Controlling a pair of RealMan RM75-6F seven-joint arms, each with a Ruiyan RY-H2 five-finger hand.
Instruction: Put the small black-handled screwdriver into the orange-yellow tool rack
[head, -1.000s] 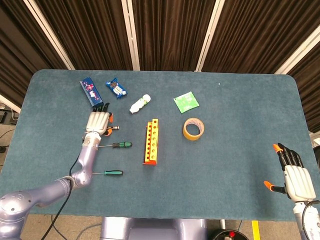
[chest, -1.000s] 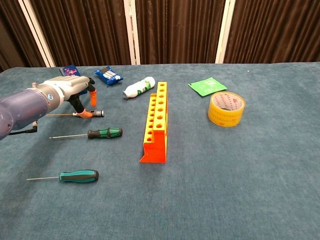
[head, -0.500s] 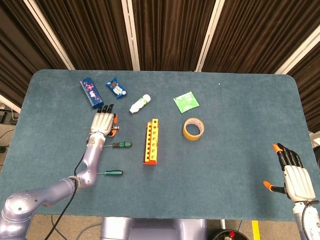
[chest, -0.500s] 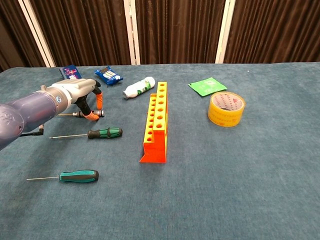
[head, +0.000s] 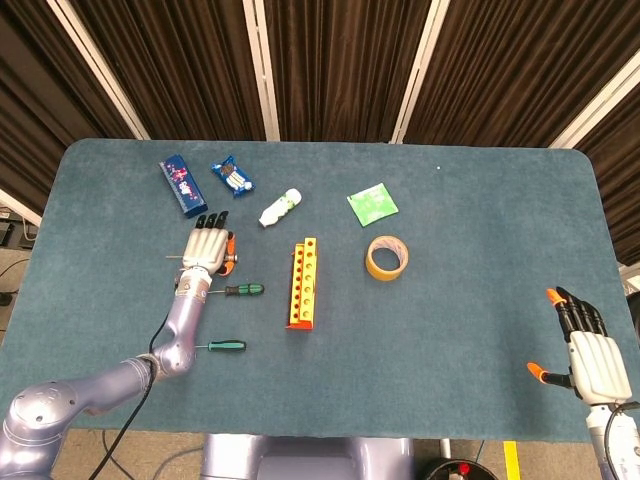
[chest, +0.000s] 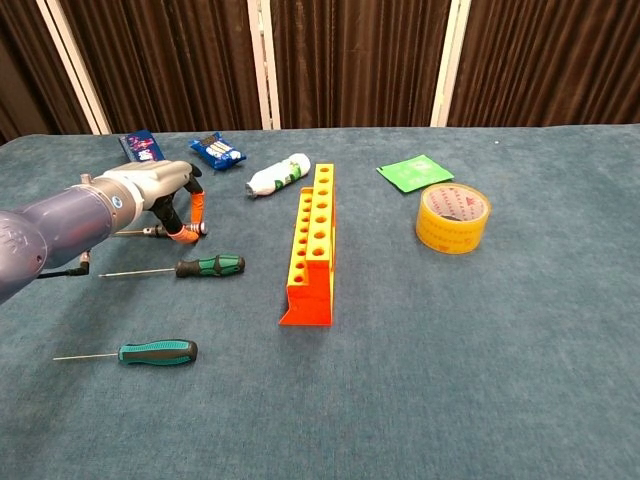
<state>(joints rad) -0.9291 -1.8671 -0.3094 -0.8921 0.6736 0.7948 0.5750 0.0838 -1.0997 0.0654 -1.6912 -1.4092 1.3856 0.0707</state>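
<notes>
The small screwdriver (chest: 170, 230) lies on the bench under the left hand (chest: 160, 190), long axis left-right, rack (chest: 312, 240) well to its right. Fingers (chest: 187, 210) are curled around the handle (contact cannot be confirmed). The right hand (head: 592, 352) rests spread, far off.

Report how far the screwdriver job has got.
Nothing is done yet: every hole visible in the orange-yellow tool rack looks empty. In hand: the left hand is down over the small black-handled screwdriver, which lies on the blue table; whether the fingers grip it is unclear. Left: lifting it, carrying it to the rack and slotting it in. The right hand rests open, far off.
</notes>
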